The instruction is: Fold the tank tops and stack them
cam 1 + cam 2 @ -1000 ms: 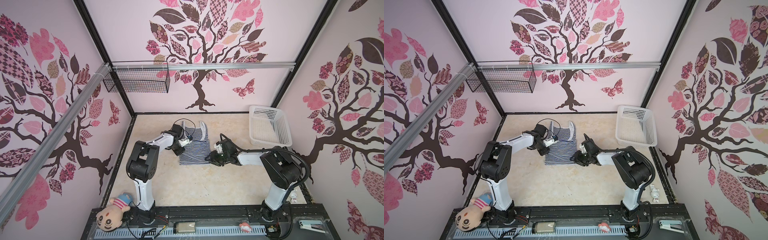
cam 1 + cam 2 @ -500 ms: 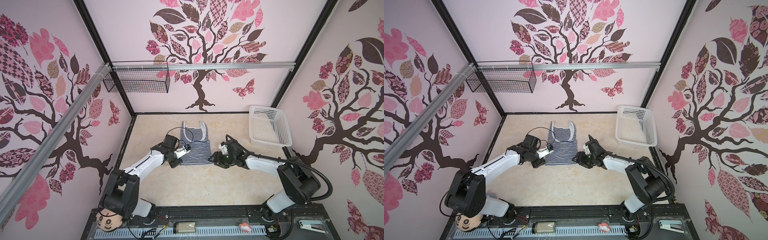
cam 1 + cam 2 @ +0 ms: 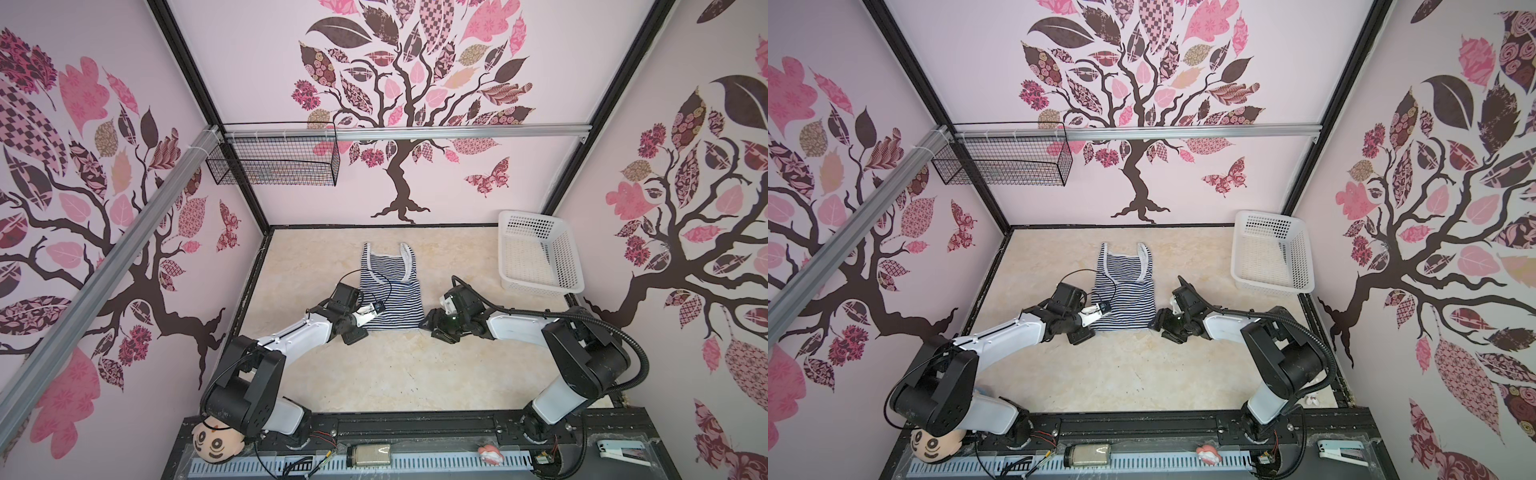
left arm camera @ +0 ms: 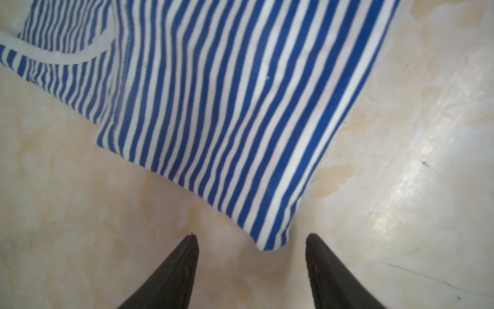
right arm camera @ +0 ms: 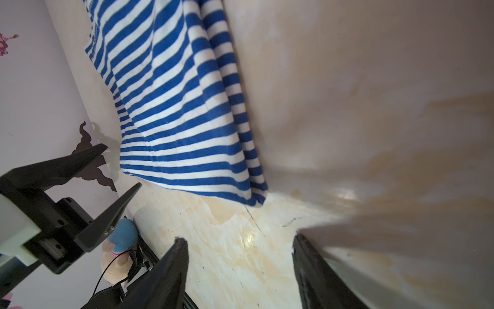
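Tank top, both top views: you see one striped tank top [image 3: 390, 291] lying flat mid-table [image 3: 374, 374], straps toward the far wall and hem toward the arm bases, well apart from the white basket [image 3: 540, 257].
Grippers, both top views: the left gripper [image 3: 356, 334] sits just beside the hem's left corner and the right gripper [image 3: 428, 325] just beside its right corner. Neither lifts any cloth.
Left wrist view: the jaws stand well apart and empty. A hem corner of the tank top [image 4: 227, 107] lies on the table between the fingertips.
Right wrist view: the jaws are well apart and empty. The other hem corner lies ahead of the tips, clear of them, and the cloth ripples along that edge.
Handling: judge it light, soft and limp — it will sag, crease and drag rather than slide whole.
Hold: pinch all layers at two matching corners — both arms together — so the fold lands even.
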Controlling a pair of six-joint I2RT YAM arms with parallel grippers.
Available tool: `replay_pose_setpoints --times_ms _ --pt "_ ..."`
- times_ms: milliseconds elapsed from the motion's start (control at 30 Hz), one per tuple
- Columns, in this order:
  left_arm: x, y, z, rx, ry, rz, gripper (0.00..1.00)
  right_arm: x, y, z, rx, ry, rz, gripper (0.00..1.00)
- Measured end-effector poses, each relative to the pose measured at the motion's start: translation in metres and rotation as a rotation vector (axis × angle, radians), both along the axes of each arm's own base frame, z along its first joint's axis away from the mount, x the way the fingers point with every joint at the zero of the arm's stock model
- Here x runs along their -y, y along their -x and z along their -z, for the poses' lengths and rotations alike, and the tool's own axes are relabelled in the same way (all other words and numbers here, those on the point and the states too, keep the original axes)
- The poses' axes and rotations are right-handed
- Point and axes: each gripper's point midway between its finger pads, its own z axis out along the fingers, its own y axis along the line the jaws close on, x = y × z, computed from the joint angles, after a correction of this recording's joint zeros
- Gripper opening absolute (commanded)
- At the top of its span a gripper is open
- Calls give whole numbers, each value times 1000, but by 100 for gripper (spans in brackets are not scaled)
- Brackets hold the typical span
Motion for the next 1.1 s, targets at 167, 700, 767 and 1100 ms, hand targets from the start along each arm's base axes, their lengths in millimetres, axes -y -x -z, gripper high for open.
replay_pose_setpoints --times_ms 167,700,767,1100 --pt "6 11 6 12 -25 63 68 -1 -4 0 -6 -16 20 64" --pt "16 -12 7 85 -60 97 67 -4 -15 -1 -3 -54 53 63" --pt "16 -13 7 85 -69 111 67 -4 -15 0 -4 -58 55 63" --pt "19 -17 9 91 -97 166 64 -7 -21 1 -2 -88 62 60"
